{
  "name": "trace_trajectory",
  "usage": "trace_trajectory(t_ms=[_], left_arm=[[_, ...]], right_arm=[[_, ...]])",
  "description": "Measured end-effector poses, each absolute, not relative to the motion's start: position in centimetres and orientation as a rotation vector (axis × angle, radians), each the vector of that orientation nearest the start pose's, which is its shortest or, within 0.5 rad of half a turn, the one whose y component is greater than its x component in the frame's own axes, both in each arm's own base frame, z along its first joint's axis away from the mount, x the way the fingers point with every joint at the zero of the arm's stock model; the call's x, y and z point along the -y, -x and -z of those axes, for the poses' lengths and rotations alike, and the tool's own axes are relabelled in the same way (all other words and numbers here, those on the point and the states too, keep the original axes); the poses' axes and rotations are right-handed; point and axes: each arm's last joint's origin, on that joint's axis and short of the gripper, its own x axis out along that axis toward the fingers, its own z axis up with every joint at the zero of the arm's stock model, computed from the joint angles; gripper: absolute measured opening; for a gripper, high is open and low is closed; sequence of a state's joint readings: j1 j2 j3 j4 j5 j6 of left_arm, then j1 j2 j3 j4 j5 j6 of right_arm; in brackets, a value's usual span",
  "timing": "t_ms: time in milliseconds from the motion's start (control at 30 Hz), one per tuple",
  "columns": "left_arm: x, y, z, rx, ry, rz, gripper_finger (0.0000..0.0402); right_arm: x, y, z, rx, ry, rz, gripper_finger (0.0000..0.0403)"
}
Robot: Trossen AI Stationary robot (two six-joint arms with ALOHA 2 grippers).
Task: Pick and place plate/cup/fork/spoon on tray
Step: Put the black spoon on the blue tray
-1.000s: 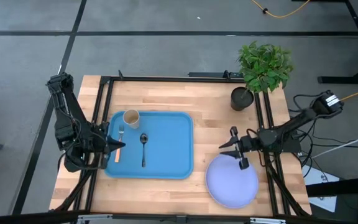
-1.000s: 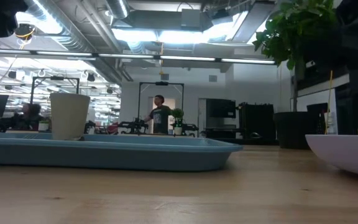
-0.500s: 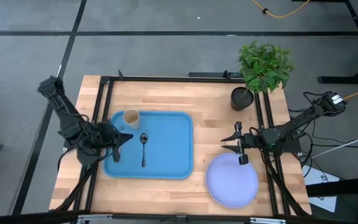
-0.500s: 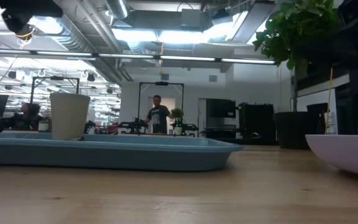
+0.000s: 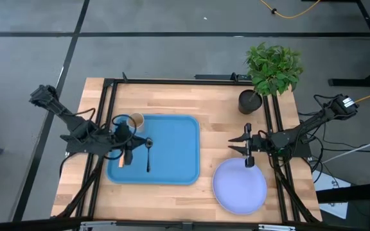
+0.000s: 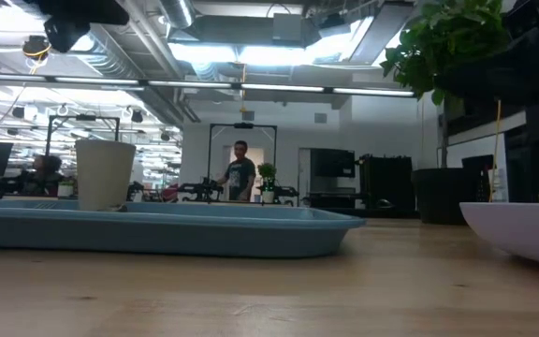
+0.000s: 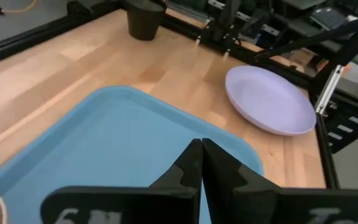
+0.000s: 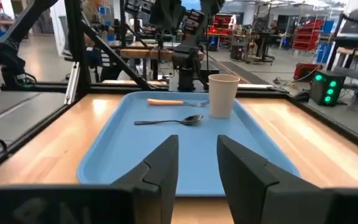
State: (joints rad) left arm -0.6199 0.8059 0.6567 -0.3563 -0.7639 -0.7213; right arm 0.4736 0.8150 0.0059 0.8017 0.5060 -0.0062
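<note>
The right wrist view alone shows the whole orange-handled fork point(image 8: 174, 102) lying on the bright blue rectangular plastic tray point(image 5: 172, 154) beyond the slim dark spoon point(image 8: 169, 121) and beside the small tan paper cup point(image 8: 222, 94); from above, the left claw point(image 5: 128, 142) hides all but the end of its handle. That claw hangs over the tray's left part, fingers pressed together, empty. The right claw point(image 5: 245, 149) hovers spread at the far edge of the round lavender-blue plate point(image 5: 239, 188), which sits on the wooden counter point(image 5: 220, 115) right of the tray.
</note>
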Motion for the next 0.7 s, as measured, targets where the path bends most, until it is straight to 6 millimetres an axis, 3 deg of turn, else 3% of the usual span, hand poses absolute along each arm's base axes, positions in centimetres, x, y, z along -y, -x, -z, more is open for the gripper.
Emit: trace_trajectory(t_ms=[300,533,700], left_arm=[[7.0,-16.4,-27.1,-0.352,0.31,-0.319,0.0001],[9.0,-20.1,-30.8,-0.249,0.01,-0.237,0.0001],[9.0,-22.2,-32.1,-0.28,0.062,-0.42,0.0001]], right_arm=[[-5.3,-13.5,-15.9,-0.006,0.007,0.031,0.0115],[-5.3,-13.5,-15.9,-0.007,0.008,0.031,0.0115],[-5.3,-13.5,-15.9,-0.007,0.008,0.031,0.0115]])
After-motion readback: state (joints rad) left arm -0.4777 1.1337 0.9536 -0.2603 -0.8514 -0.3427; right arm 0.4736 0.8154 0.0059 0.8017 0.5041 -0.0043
